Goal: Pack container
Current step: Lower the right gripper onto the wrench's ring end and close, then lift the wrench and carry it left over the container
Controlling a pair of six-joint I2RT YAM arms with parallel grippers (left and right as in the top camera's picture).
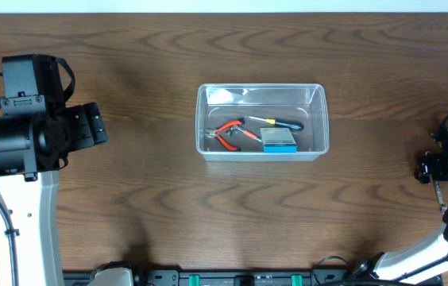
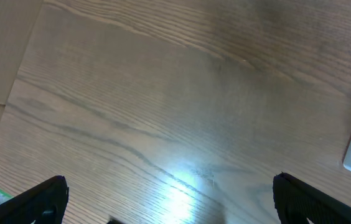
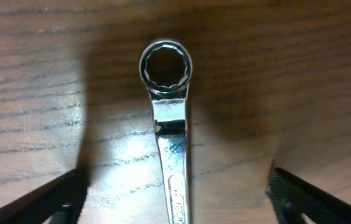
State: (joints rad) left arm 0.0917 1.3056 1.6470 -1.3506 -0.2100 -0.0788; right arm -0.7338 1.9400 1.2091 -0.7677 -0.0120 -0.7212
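Four things lie inside the clear container (image 1: 260, 89) at the middle of the desk (image 1: 144, 199): red pliers (image 1: 228, 133), a small red tool, a screwdriver (image 1: 276, 122) and a blue box (image 1: 278, 141). At the right edge, the right end effector (image 3: 177, 180) stands wide, with a ring wrench (image 3: 170, 124) lying flat between its fingers, untouched. At frame left, the left end effector (image 2: 169, 186) is spread wide above the desk.

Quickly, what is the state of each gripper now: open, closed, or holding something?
Left gripper: open, holding nothing.
Right gripper: open, over the wrench, not gripping it.
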